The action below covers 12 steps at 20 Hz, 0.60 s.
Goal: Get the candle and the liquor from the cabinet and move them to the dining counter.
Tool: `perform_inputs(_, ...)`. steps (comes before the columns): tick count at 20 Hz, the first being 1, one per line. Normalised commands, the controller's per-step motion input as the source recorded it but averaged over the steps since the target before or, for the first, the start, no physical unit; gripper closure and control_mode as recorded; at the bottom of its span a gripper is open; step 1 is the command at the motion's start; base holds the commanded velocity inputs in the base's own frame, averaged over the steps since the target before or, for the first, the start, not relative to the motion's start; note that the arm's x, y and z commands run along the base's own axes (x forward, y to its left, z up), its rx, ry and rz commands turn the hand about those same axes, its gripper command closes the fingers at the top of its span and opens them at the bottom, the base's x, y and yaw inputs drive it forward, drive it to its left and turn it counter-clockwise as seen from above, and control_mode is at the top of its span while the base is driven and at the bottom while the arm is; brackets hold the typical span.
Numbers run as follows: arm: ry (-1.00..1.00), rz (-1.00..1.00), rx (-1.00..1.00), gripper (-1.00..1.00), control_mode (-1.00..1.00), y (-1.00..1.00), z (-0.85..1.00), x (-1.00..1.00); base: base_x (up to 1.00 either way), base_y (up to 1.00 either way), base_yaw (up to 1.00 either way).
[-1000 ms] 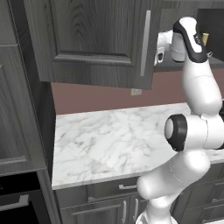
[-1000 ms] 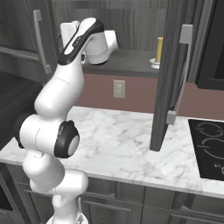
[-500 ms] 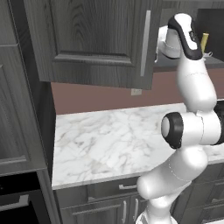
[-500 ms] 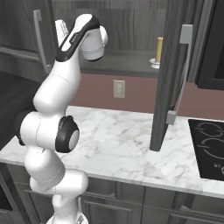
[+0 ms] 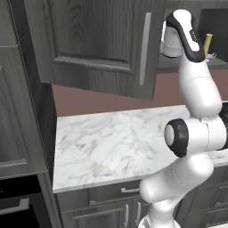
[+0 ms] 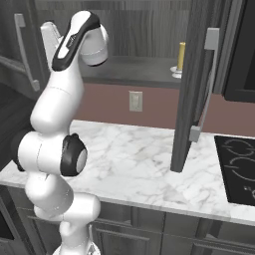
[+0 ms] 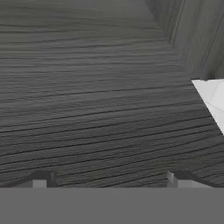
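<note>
Swinging further left and deeper into the cabinet (image 6: 144,30) since a second ago, with the white wrist now turned away from the candle (image 6: 181,56) and tucked behind the left door (image 5: 102,44). Standing upright on the right end of the lower shelf (image 6: 134,69), well apart from the hand, in both base views; showing as a slim tan stick on a silvery base. Hiding the gripper itself behind the wrist in the base views, so no telling from there how the jaws stand. Looking along the gripper (image 7: 109,177) in the hand view: two grey finger tips (image 7: 41,178) spread wide at the bottom edge, pinching nothing, hovering over bare dark wood grain. Catching a white wedge (image 7: 214,100) at the right edge of that view, too cropped to name.

Hanging half open in the right base view, the right door (image 6: 191,84) with its silver bar handle (image 6: 206,84) standing between the shelf and the black cooktop (image 6: 239,167). Lying bare below, a marble counter (image 5: 111,147) against a maroon backsplash (image 6: 114,102) with a pale wall outlet (image 6: 135,101).
</note>
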Motion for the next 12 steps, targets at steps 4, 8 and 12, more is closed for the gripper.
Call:
perform_inputs(4, -0.1, 0.07, 0.01, -1.0, -1.0, 0.44, 0.0, -0.64, 0.0, 0.0, 0.0)
perform_inputs(8, -0.13, 0.02, 0.01, -1.0, -1.0, 0.54, -0.01, -0.64, 0.0, 0.0, 0.0)
perform_inputs(12, -0.18, -0.01, 0.05, -1.0, -1.0, 0.67, -0.07, -0.54, 0.0, 0.0, 0.0)
